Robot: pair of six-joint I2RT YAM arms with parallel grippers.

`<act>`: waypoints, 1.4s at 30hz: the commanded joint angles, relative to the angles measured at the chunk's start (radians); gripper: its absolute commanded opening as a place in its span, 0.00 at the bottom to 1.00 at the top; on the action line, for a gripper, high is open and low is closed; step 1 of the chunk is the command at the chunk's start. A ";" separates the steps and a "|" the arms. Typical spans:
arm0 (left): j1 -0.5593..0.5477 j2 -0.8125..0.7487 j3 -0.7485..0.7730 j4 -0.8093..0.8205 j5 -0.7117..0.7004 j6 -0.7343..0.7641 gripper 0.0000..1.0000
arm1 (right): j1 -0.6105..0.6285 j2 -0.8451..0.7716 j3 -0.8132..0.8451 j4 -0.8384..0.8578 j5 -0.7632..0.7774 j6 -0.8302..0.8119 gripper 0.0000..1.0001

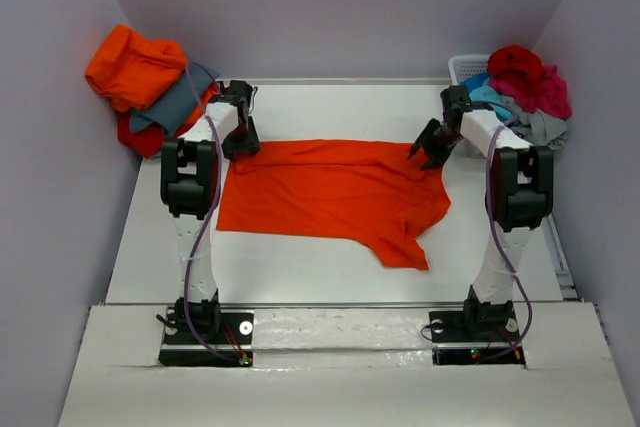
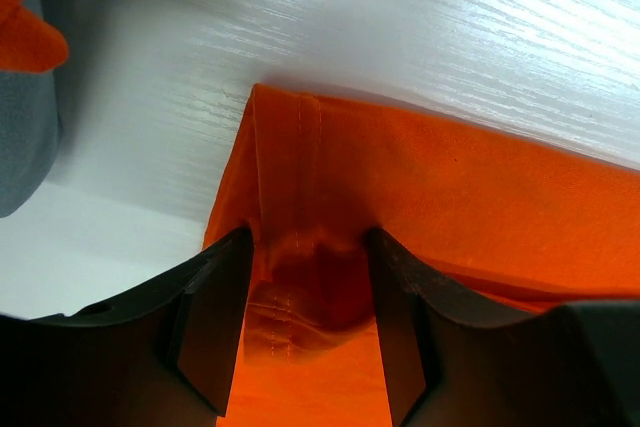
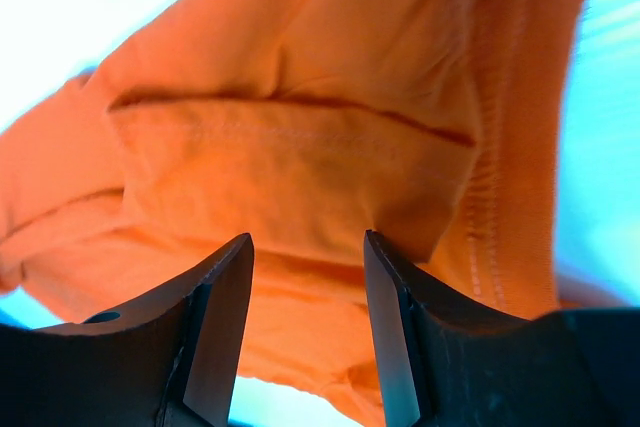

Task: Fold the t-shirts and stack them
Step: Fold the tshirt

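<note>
An orange-red t-shirt [image 1: 330, 192] lies spread on the white table [image 1: 320, 102], one sleeve pointing to the near right. My left gripper [image 1: 240, 145] sits low over its far left corner. In the left wrist view [image 2: 308, 247] the jaws stand apart with a small bulge of hemmed cloth [image 2: 300, 287] between them. My right gripper [image 1: 425, 155] is at the far right corner. In the right wrist view [image 3: 308, 247] the jaws stand apart over a folded-over flap of the shirt [image 3: 290, 167].
A pile of orange [image 1: 135, 67], slate-grey [image 1: 182, 99] and red [image 1: 145, 137] shirts lies at the back left. A white basket [image 1: 462, 67] at the back right holds crimson [image 1: 528, 75], turquoise [image 1: 490, 94] and grey [image 1: 548, 127] shirts. Purple walls enclose the table.
</note>
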 commanded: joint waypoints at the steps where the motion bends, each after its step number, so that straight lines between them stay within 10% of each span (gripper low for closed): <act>1: 0.000 -0.045 -0.031 -0.042 -0.019 0.020 0.61 | -0.005 0.045 0.080 0.005 0.147 0.049 0.54; 25: 0.020 -0.054 -0.040 -0.036 0.024 0.022 0.61 | -0.005 0.367 0.534 -0.354 0.390 -0.005 0.54; 42: 0.040 -0.047 -0.026 -0.038 0.031 0.025 0.61 | -0.005 0.362 0.465 -0.405 0.571 -0.106 0.53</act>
